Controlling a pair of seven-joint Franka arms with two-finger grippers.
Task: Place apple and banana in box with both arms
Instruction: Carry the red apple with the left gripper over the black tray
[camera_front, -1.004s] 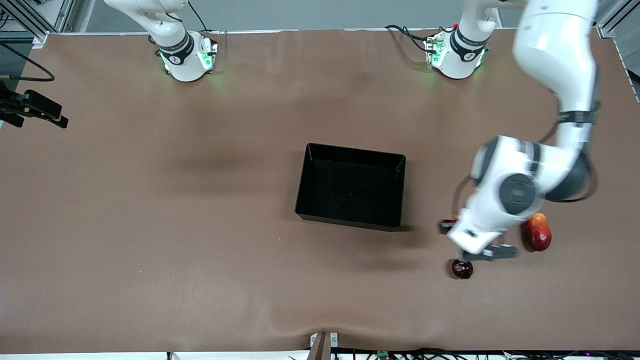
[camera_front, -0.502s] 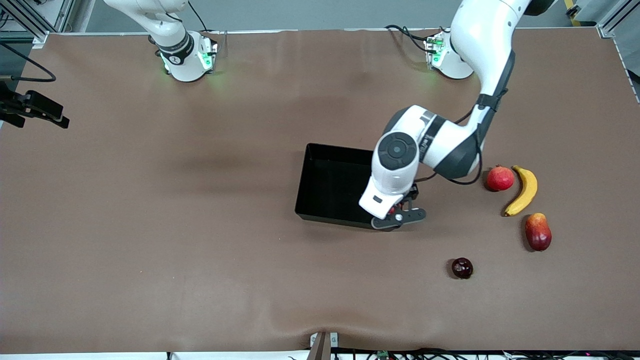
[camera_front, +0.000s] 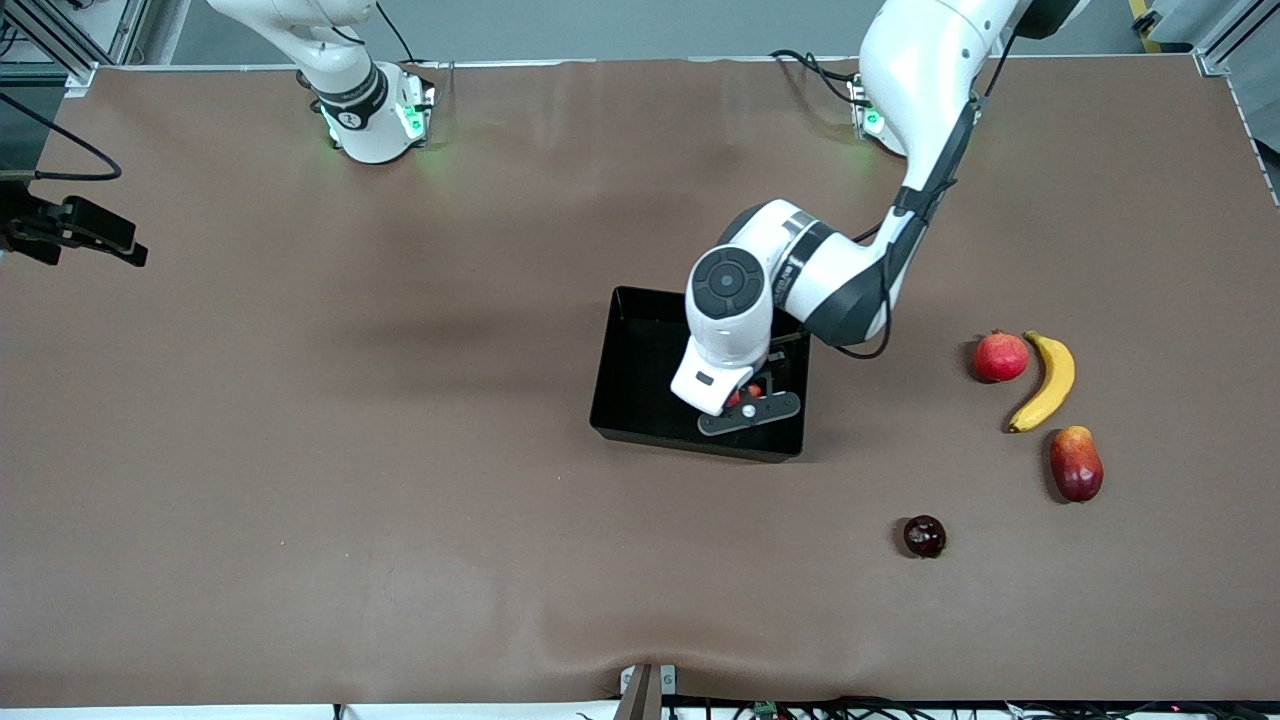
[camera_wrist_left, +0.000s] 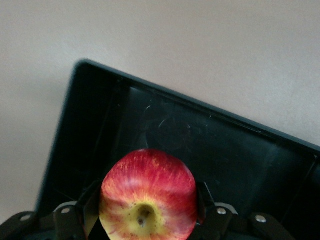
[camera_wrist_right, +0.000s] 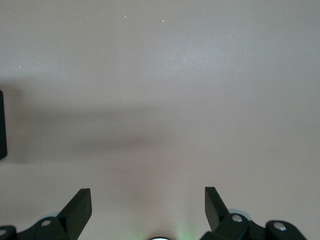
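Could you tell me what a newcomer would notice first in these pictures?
The left gripper holds the red-and-yellow apple over the black box at the table's middle. The banana lies toward the left arm's end, among three other fruits. The right gripper waits open over bare table.

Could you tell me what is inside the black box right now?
Nothing lies on the box floor that shows. The left gripper holds the apple over it; the floor under the apple is hidden. The right gripper waits, open.
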